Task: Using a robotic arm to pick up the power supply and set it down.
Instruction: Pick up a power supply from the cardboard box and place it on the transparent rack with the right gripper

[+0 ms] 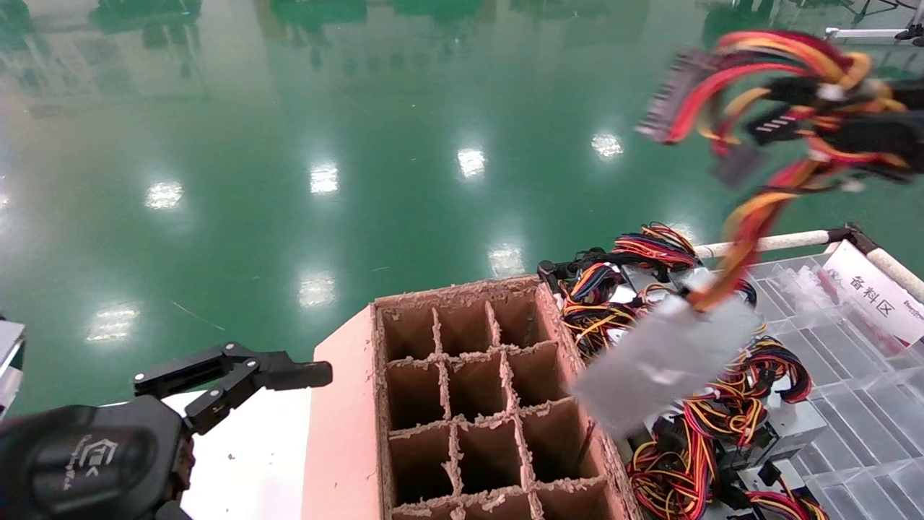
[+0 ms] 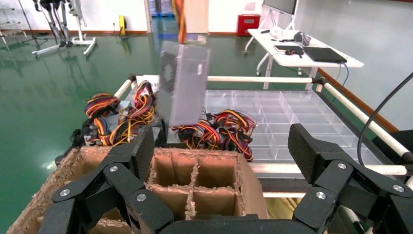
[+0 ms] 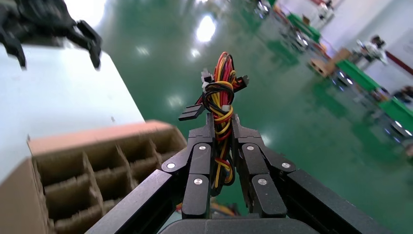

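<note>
The right gripper (image 3: 221, 146) is up high at the far right, fingers pinched together on the wire bundle (image 3: 220, 100), with red, yellow and black strands squeezed between the pads. Below it dangles the power supply (image 1: 668, 361), a silver-grey box hanging in the air by its own wires, tilted, its lower corner over the right edge of the cardboard divider box (image 1: 462, 404). It touches nothing underneath; the left wrist view shows the power supply (image 2: 184, 87) suspended upright above the heap behind the box.

That heap of other power supplies (image 1: 711, 433) lies just right of the divider box, a tangle of coloured wires and metal cases sitting on a clear plastic tray (image 1: 859, 404). A white tube rail (image 1: 769, 243) runs along the tray's far edge, and a white label with printed characters (image 1: 873, 292) is mounted at its right.

The divider box sits in the near centre, its brown compartments open upward. To its left is a white table surface (image 1: 249, 455).

The left gripper (image 1: 231, 375) hangs at the near left over that white surface, fingers spread wide apart with nothing between them. Beyond everything stretches the glossy green floor (image 1: 325, 108).
</note>
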You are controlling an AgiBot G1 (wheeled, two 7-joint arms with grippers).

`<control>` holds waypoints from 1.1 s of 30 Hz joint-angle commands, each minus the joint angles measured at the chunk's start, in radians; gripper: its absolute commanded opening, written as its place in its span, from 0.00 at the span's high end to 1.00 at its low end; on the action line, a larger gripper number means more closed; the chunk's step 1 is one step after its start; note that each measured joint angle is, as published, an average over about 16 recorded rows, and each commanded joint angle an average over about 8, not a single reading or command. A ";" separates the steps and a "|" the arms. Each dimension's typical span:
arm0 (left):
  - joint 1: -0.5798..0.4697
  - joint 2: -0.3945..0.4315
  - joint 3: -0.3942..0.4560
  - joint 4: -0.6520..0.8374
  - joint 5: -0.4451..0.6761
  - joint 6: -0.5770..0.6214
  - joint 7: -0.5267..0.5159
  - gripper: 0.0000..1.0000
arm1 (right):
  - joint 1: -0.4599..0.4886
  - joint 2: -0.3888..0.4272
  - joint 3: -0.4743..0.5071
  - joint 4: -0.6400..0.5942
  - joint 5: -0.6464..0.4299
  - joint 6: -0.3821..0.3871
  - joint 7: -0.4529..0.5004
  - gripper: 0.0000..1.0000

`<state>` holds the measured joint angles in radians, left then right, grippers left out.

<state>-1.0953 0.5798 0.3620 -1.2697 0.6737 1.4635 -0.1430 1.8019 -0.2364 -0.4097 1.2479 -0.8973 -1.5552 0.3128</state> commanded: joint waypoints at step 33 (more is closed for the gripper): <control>0.000 0.000 0.000 0.000 0.000 0.000 0.000 0.00 | -0.144 0.384 -0.006 -0.035 -0.152 -0.030 -0.288 1.00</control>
<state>-1.0954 0.5796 0.3624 -1.2697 0.6734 1.4633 -0.1428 1.6520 0.1435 -0.4149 1.2197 -1.0583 -1.5852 0.0257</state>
